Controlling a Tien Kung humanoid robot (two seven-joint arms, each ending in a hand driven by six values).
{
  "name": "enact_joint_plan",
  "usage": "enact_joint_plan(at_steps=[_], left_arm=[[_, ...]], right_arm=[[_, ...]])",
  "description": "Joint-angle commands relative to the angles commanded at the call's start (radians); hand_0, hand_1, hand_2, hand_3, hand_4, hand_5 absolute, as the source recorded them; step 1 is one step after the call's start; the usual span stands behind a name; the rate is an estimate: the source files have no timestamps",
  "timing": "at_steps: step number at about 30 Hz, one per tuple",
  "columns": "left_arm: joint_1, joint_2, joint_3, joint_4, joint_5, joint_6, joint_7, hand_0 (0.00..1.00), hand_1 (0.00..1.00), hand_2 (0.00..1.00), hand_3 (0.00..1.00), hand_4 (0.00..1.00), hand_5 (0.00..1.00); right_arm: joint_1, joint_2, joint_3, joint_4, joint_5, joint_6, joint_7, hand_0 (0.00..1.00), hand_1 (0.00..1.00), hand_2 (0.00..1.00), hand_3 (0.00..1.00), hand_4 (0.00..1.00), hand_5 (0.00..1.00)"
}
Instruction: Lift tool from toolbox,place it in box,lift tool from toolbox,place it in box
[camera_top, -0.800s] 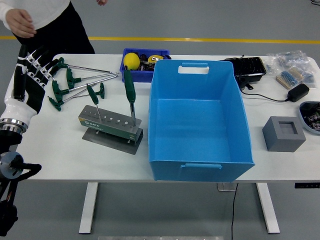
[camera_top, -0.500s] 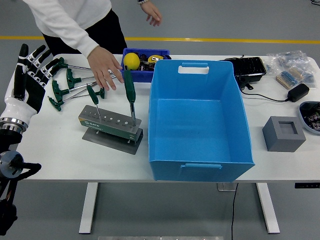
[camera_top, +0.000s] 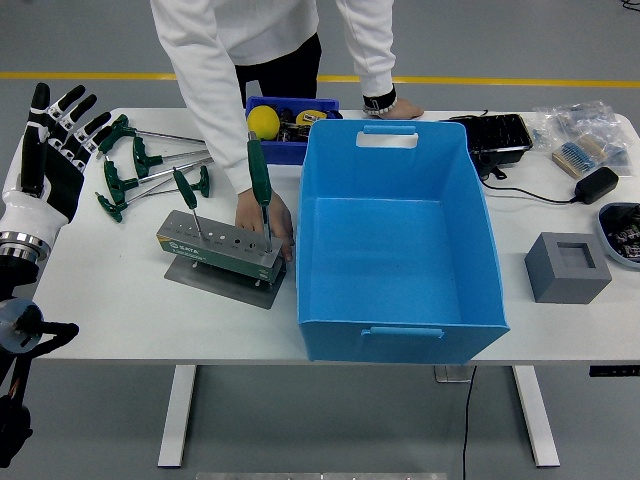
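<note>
A grey metal tool stand (camera_top: 222, 251) sits on the table left of the big blue box (camera_top: 395, 240). Two green-handled T-wrenches stand upright in it: a tall one (camera_top: 260, 185) at its right end and a short one (camera_top: 187, 196) at its left end. Several more green-handled wrenches (camera_top: 140, 165) lie flat behind it. The blue box holds nothing. My left hand (camera_top: 52, 140) is raised at the table's left edge, fingers spread, holding nothing. A person leans over the far side; one hand (camera_top: 266, 220) rests on the stand's right end, the other (camera_top: 392, 108) on the table behind the box.
A small blue bin (camera_top: 275, 148) with a yellow ball (camera_top: 263, 121) stands behind the stand. Right of the box are a black tray (camera_top: 495, 137), a black adapter with cable (camera_top: 596, 184), a grey hollow block (camera_top: 567, 267) and plastic bags (camera_top: 585, 135).
The person has stepped to the middle and moved a hand from the lying wrenches down onto the stand's right end. My left hand has barely moved.
</note>
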Motion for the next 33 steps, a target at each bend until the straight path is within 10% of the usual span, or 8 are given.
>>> enact_joint_plan(at_steps=[12,24,33], left_arm=[[-0.022,0.022,0.003,-0.002,0.075,-0.012,-0.027,0.849,0.788,0.879,0.824,0.998,0.775],[-0.213,0.194,0.171,-0.074,0.564,-0.176,-0.033,0.956,0.958,0.998,0.916,0.998,0.591],[-0.349,0.259,0.394,-0.019,0.947,-0.283,0.001,0.96,0.964,0.998,0.92,0.998,0.516]], right_arm=[[0.003,-0.002,-0.004,0.0,0.005,0.002,0.002,0.674,0.637,0.714,0.556,0.787,0.724],[0.011,-0.006,-0.004,0.0,0.007,0.0,0.002,0.674,0.638,0.715,0.556,0.787,0.723],[0.014,-0.006,-0.002,0.001,0.006,-0.003,0.001,0.674,0.639,0.714,0.556,0.788,0.722]])
